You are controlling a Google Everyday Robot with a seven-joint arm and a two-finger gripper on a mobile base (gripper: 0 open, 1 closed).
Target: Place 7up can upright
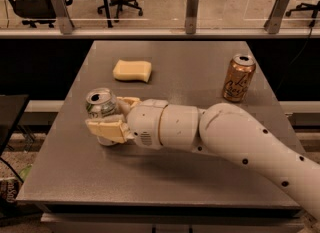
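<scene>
You had the silver-white aluminium 7up can (100, 103) standing upright near the left edge of the grey worktop (195, 74), base apparently down. The pincer (113, 116) was clamped around it. Judged remaining: release, then withdraw without tipping it.

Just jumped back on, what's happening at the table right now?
The arm's pincer is opening around the silver-white aluminium 7up can, which stands upright near the left side of the grey table. The copper-orange can stands at the right rear, and a pale yellow sponge lies at the rear left.
</scene>
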